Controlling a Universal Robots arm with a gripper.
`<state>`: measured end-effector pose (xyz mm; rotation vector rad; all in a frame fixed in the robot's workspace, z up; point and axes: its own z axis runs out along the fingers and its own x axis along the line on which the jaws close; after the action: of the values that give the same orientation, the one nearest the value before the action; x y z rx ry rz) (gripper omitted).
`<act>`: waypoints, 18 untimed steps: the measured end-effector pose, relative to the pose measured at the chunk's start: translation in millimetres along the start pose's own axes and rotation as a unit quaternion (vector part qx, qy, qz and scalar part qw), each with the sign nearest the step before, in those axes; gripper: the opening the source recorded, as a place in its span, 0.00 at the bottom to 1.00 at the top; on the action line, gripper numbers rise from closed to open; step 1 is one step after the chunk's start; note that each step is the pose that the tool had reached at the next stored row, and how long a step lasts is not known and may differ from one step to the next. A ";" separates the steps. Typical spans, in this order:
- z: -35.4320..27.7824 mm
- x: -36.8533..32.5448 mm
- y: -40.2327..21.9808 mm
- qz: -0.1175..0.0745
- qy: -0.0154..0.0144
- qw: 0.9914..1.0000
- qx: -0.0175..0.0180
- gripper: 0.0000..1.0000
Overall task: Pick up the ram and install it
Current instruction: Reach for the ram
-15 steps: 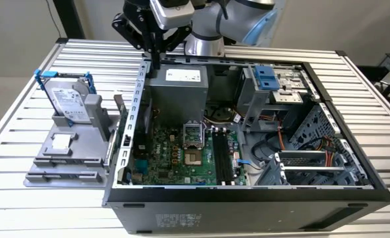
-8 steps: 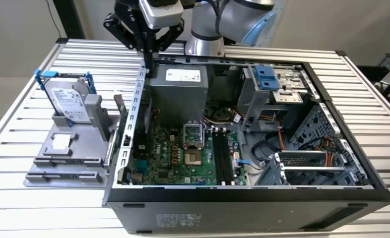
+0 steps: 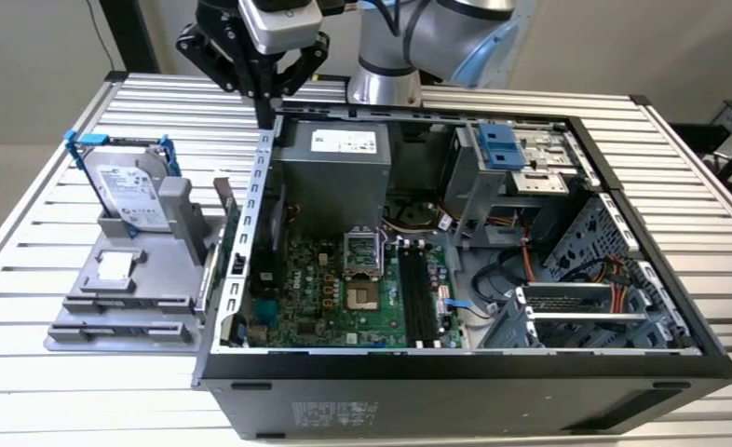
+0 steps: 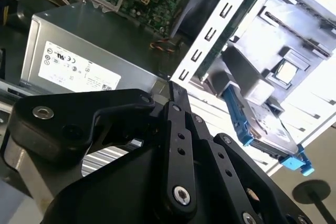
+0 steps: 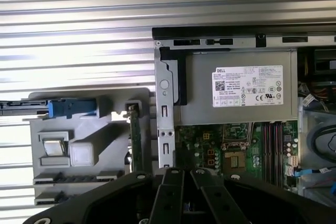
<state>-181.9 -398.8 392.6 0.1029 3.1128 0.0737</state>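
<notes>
Ram stands upright in grey holder on table, just outside case side wall; not picked yet. Pincer hangs above case's rear corner, over power supply edge, well apart from ram. Its jaws are closed together, gripping nothing. Black slots inside case look bare. Judged: task at start, 2 steps left, pick and install.

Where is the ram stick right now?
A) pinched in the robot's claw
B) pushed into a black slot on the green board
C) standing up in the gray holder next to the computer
C: the ram stands on its edge in the gray holder, just outside the wall of the computer case.
</notes>
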 end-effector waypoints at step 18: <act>-1.0 35.5 -2.3 -0.005 0.000 1.000 0.000 0.00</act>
<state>-217.5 -398.8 392.6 0.0869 3.1136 0.0738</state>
